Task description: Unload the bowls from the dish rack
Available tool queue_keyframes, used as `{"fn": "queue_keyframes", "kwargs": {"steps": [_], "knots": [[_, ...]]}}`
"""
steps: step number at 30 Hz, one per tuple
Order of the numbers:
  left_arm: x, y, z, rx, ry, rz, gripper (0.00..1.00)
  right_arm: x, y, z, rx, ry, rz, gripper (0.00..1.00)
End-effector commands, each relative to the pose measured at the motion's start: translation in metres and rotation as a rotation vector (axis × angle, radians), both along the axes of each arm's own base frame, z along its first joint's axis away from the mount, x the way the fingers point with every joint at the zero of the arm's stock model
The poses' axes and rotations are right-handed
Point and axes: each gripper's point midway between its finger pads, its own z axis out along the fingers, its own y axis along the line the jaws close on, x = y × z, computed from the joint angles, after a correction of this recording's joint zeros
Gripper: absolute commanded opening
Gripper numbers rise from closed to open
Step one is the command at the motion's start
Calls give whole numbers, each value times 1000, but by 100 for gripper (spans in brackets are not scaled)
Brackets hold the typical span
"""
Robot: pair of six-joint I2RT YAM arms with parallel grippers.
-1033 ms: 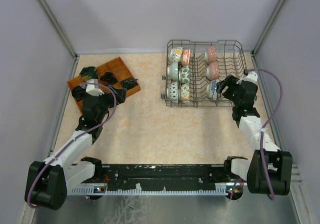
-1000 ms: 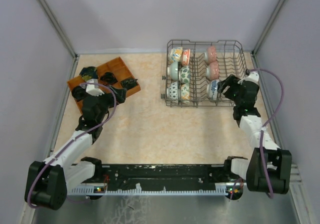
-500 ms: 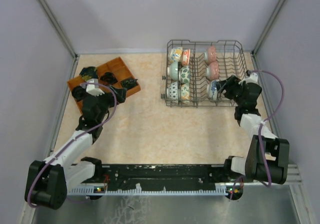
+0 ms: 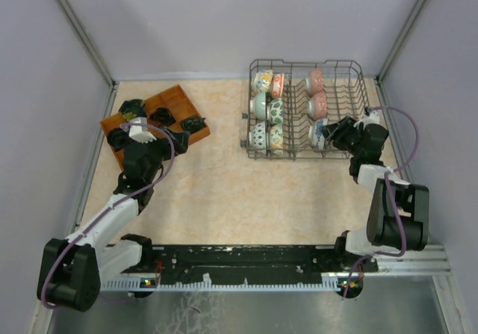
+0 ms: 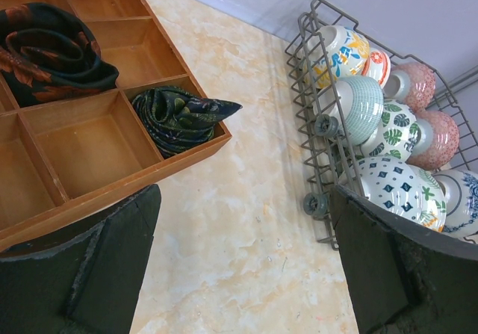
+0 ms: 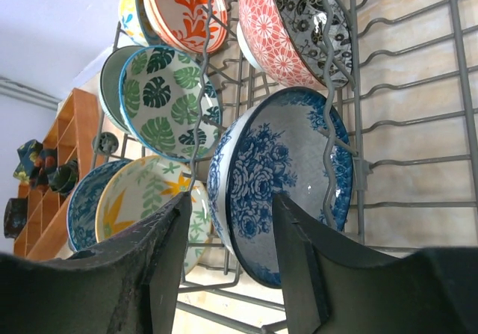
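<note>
Firstly, the left gripper (image 5: 243, 270) hovered over the wooden tray (image 4: 176, 95), fingers wide apart. Rightward, the bowls (image 4: 267, 110) stood in the dish rack (image 4: 305, 63); the right gripper (image 6: 228, 263), fingers apart, faced the blue floral bowl (image 6: 276, 169).

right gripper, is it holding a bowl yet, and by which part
Nothing is held yet. The right gripper is open, its fingers flanking the rim of the blue floral bowl.

top external: high behind arm bases, looking down on whole beige table (image 4: 224, 192) | left wrist: low beside brown wooden compartment tray (image 5: 89, 151), facing distant grey metal wire dish rack (image 5: 323, 125) | right wrist: close on rack's painted ceramic bowls (image 6: 280, 173) | shared: rack in all three
</note>
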Motion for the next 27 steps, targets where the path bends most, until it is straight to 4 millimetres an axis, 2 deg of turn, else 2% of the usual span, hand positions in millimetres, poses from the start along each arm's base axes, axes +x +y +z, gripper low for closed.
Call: {"fn": "queue_keyframes", "kwargs": {"steps": [1,13,21,27], "knots": [[2,-6,10,-14,-30,-20,99,12,1,20,19,-86,35,48],[8,-8,5,-16,-20,-26,99,21,6,13,126,-125,114,34],[9,-9,2,-16,-14,-26,99,23,4,9,112,-127,125,33],[7,-8,3,-21,-14,-25,99,21,7,11,109,-156,142,16]]}}
